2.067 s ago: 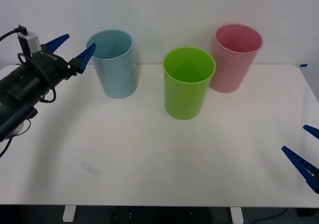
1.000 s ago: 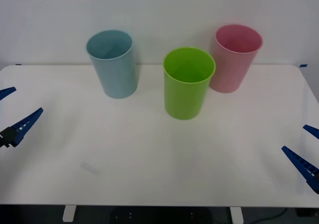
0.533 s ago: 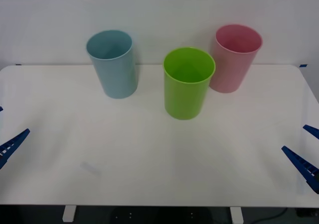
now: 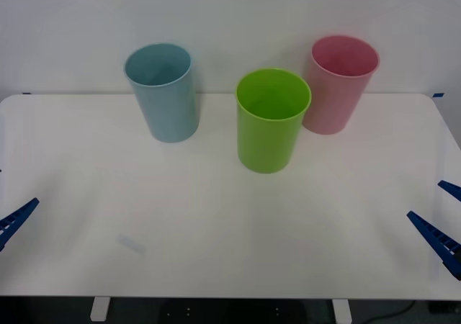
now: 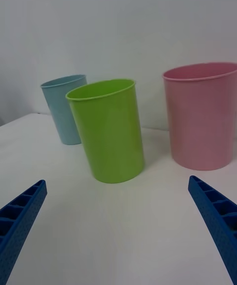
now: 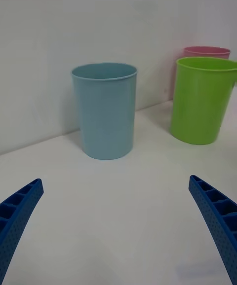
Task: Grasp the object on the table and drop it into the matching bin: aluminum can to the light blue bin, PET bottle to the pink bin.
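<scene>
The light blue bin (image 4: 166,97) stands at the back left of the white table (image 4: 216,216), and the pink bin (image 4: 338,86) at the back right. The aluminum can is out of view. My left gripper (image 4: 11,194) sits well above the table's left edge, open, with nothing between its fingers. In its wrist view the light blue bin (image 6: 104,112) stands straight ahead. My right gripper (image 4: 425,199) is parked at the right edge, open and empty. Its wrist view shows the pink bin (image 5: 202,117) on the right.
A lime green bin (image 4: 270,126) stands between the two bins, a little nearer to me. A faint smudge (image 4: 131,243) marks the tabletop at the front left. The wall rises right behind the bins.
My left arm has drawn back from beside the light blue bin's rim, down and out to the table's left edge. The right arm has not moved.
</scene>
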You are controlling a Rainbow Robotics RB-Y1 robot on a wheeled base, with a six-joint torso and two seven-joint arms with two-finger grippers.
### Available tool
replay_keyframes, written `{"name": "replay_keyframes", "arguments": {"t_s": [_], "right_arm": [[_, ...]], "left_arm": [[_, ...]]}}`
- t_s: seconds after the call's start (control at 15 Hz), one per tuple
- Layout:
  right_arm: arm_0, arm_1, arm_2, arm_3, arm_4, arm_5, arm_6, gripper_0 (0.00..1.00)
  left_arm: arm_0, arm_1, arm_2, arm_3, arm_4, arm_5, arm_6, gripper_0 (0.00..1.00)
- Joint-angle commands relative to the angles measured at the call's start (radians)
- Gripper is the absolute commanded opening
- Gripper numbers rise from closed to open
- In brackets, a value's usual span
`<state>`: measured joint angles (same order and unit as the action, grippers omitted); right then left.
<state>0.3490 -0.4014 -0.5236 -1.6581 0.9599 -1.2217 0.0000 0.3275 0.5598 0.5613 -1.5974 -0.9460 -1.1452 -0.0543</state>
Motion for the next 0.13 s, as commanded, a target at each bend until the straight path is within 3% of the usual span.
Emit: {"name": "replay_keyframes", "arguments": {"t_s": [0.07, 0.13], "right_arm": [[0.000, 0.000, 0.000, 0.000, 0.000, 0.000, 0.000, 1.00], [0.000, 0.000, 0.000, 0.000, 0.000, 0.000, 0.000, 1.00]], "left_arm": [[0.005, 0.000, -0.004, 0.000, 0.004, -0.004, 0.005, 1.00], [0.005, 0.000, -0.004, 0.000, 0.004, -0.004, 0.005, 1.00]]}}
